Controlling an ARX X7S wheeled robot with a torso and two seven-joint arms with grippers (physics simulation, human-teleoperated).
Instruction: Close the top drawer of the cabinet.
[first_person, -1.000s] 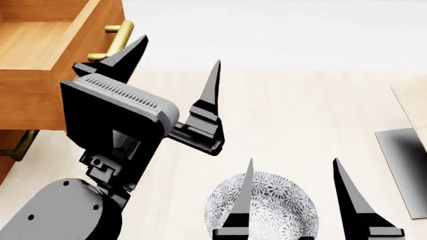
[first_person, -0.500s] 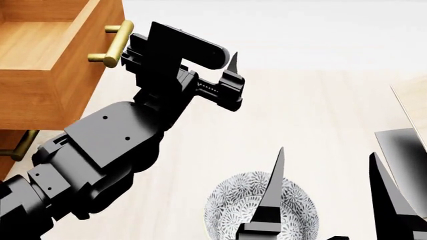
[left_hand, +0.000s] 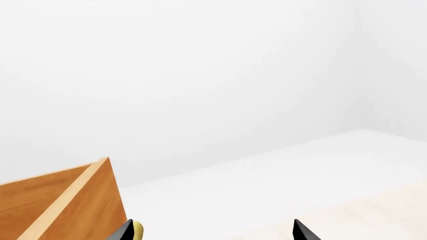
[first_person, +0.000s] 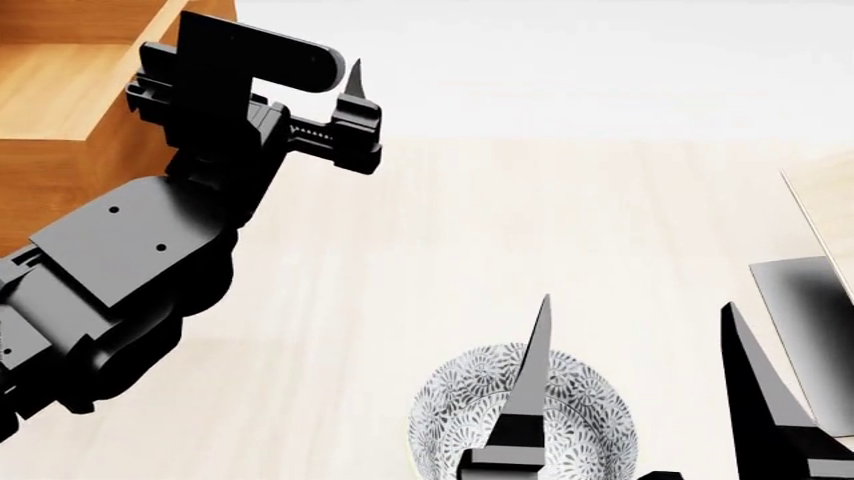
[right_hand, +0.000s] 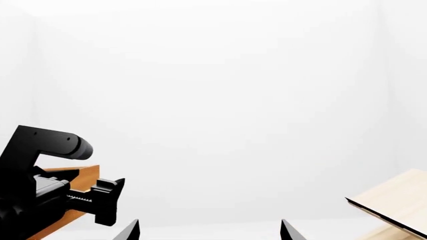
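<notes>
The top drawer (first_person: 67, 90) is an orange-brown wooden box at the upper left of the head view, pulled out and open on top. My left gripper (first_person: 274, 75) is raised against its front, jaws open. One fingertip (first_person: 354, 78) shows; the other and the brass handle are hidden behind my wrist. In the left wrist view the drawer corner (left_hand: 67, 200) and the brass handle's end (left_hand: 136, 231) lie right by one fingertip (left_hand: 123, 233). The left gripper (left_hand: 212, 235) holds nothing. My right gripper (first_person: 641, 360) is open and empty, low down. The rest of the cabinet is hidden by my arm.
A grey patterned bowl (first_person: 587, 400) sits under my right gripper. A pale slanted shelf with a dark base (first_person: 801, 320) stands at the right edge; it also shows in the right wrist view (right_hand: 393, 200). The surface below is light wood.
My left arm has swung left and up toward the drawer front and now covers the brass handles. My right gripper has shifted slightly left.
</notes>
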